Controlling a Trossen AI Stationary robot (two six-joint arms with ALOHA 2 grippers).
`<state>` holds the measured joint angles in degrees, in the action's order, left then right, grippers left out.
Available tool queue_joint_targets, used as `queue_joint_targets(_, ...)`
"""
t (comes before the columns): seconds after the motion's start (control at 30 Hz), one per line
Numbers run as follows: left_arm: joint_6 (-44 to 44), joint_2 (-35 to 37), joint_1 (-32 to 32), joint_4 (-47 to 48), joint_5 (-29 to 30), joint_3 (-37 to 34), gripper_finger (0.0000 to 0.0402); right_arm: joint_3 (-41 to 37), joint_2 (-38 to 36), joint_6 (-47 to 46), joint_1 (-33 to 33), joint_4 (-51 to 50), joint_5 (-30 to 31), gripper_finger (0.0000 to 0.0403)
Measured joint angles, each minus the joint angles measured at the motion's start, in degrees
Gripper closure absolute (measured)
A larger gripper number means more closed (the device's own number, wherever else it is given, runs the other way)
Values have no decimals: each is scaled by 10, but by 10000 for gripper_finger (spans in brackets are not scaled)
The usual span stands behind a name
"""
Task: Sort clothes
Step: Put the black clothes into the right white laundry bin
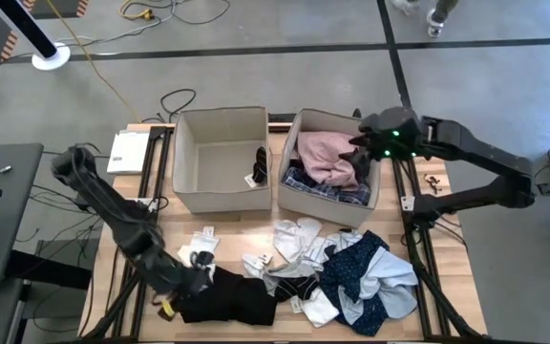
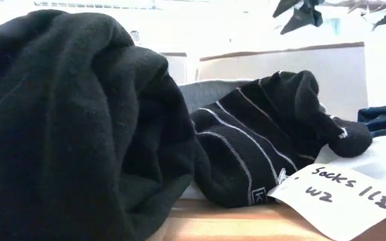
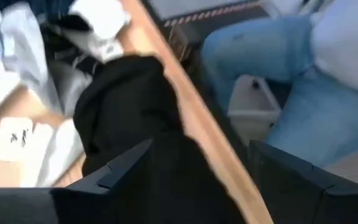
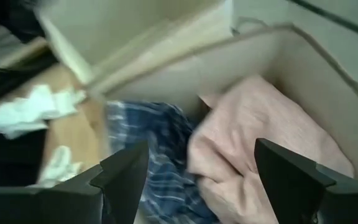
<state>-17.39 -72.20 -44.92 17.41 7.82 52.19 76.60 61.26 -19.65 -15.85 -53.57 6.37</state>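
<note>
The clothes lie in a heap on the table's near half: a black garment, black striped socks, white pieces, a navy dotted piece and a light blue one. A pink garment lies on blue plaid cloth inside the right beige box. My right gripper hangs open above that box, over the pink garment. My left gripper stands open just over the black garment at the near left, and I see no contact.
The left beige box holds a small black item. A paper tag lies by the striped socks. A person in blue jeans sits just beyond the table's near edge.
</note>
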Motion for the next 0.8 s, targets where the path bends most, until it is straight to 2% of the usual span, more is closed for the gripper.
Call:
queue_joint_targets(0.17, -18, -75, -1, -19, 3, 0, 131, 0, -14, -4, 36, 5, 16, 97)
queue_joint_targets(0.47, -51, -154, 0, -54, 35, 0, 65, 0, -1, -4, 77, 1, 31, 97)
queue_joint_targets(0.8, -77, -244, 7, -59, 83, 3, 62, 0, 18, 1, 112, -1, 43, 97)
